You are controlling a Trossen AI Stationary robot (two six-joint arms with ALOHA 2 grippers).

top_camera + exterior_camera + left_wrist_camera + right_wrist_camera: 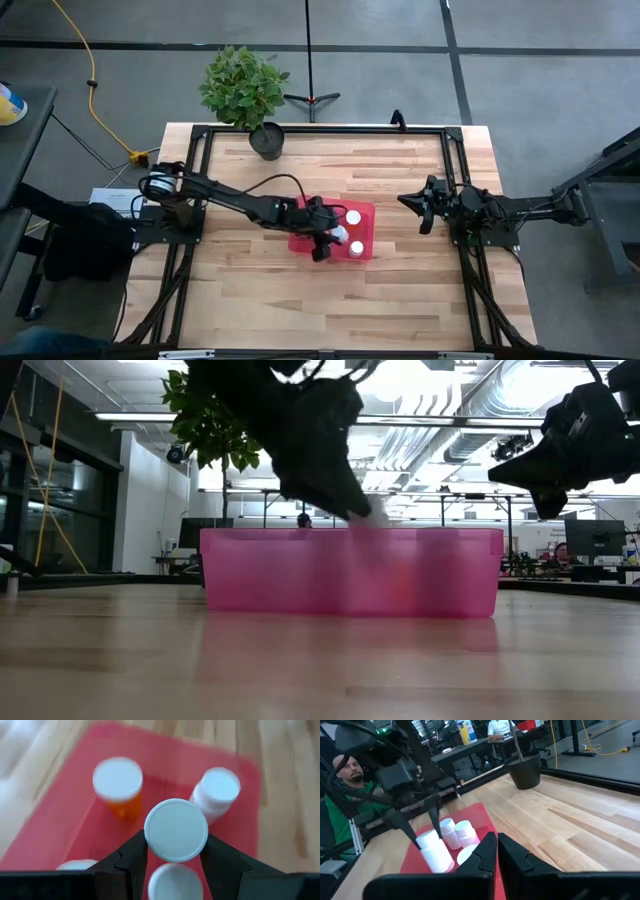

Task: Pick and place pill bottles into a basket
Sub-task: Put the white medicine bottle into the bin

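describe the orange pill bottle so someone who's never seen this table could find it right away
Start at the red-pink basket in the middle of the wooden table, where the left gripper holds a white-capped bottle above it. The orange pill bottle stands upright inside, among other bottles. Its body is orange; the nearby bottle is all white.

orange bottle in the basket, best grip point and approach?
Grip the orange bottle across its round white cap, coming straight down from above. It stands upright in the basket, cap facing up, and the walls block a side approach. The left gripper is shut on a white bottle above the basket, so that one goes first.
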